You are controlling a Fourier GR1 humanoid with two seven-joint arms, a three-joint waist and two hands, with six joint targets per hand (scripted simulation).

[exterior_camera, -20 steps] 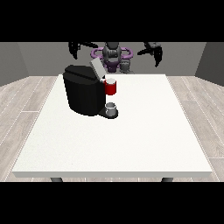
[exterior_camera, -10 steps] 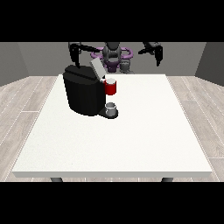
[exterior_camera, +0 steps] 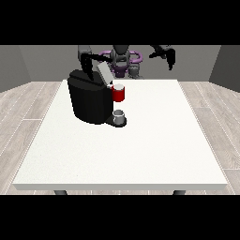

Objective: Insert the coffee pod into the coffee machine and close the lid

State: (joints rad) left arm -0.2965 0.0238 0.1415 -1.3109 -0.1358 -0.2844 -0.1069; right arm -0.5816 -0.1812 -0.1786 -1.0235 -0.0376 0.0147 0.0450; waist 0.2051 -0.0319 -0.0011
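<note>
You see the hand at the view's left (exterior_camera: 87,71) hanging just behind the machine (exterior_camera: 89,101), lid (exterior_camera: 105,74) up, fingers possibly curled.

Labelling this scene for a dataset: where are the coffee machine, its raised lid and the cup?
coffee machine (exterior_camera: 89,101), front view, black body.
lid (exterior_camera: 104,73), front view, grey flap.
cup (exterior_camera: 119,115), front view, side wall.

- A large white table (exterior_camera: 140,154) carries the things; its top is a wide, plain white surface.
- A black coffee machine (exterior_camera: 89,101) stands directly on the table, in the far part toward the view's left.
- A small grey cup (exterior_camera: 119,116) sits on the machine's base, at its front.
- The table stands on a floor (exterior_camera: 23,117) of pale wood planks.
</note>
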